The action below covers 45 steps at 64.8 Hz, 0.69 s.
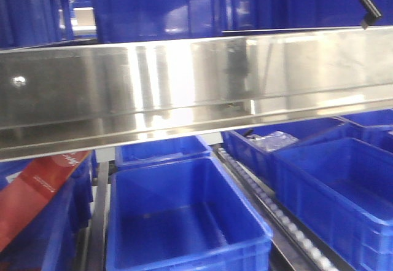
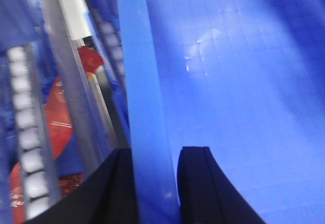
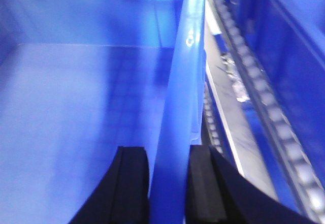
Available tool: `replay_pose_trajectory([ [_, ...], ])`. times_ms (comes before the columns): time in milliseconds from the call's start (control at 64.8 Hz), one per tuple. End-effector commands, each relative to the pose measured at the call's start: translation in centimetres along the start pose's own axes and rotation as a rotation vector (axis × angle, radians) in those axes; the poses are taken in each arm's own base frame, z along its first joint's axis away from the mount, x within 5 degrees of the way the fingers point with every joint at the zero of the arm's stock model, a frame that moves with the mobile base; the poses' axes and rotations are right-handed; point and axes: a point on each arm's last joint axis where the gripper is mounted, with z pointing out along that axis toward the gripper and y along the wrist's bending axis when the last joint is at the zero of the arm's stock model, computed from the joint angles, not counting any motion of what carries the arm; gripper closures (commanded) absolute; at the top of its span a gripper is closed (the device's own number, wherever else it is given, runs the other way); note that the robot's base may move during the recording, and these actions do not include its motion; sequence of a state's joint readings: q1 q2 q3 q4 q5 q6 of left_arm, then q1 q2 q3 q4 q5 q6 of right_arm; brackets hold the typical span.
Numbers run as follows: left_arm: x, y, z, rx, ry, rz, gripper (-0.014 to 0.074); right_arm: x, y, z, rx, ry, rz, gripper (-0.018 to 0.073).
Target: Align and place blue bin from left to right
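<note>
The blue bin [image 1: 184,222], an empty crate, sits in the middle lane of the shelf in the front view. Neither gripper shows in that view. In the left wrist view my left gripper [image 2: 155,155] straddles the bin's left rim [image 2: 142,82], with both black fingers pressed against it and the bin's floor [image 2: 238,92] to the right. In the right wrist view my right gripper [image 3: 168,153] straddles the right rim [image 3: 185,71] the same way, with the bin's floor [image 3: 76,107] to the left. Both are shut on the rim.
A steel shelf beam [image 1: 184,93] crosses above the bin. Roller tracks [image 1: 276,216] run along its right side. A red packet [image 1: 37,191] lies in the left lane. Darker blue crates [image 1: 344,191] stand at the right, another [image 1: 159,151] behind, one holding plastic bags [image 1: 270,142].
</note>
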State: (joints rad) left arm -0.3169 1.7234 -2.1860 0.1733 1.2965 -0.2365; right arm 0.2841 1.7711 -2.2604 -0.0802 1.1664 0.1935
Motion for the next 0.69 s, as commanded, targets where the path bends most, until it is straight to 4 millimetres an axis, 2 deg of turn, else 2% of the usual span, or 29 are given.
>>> replay_pose_trajectory([
  [0,-1.02,-0.23,-1.83,0.038,-0.127,0.011,0.0613,-1.51,0.4,-1.99,-0.034,-0.151,-0.029,0.0631],
  [679,-1.02,-0.23,-1.83,0.038,-0.127,0.011,0.0613,-1.51,0.4,-1.99,-0.034,-0.151,-0.029,0.0631],
])
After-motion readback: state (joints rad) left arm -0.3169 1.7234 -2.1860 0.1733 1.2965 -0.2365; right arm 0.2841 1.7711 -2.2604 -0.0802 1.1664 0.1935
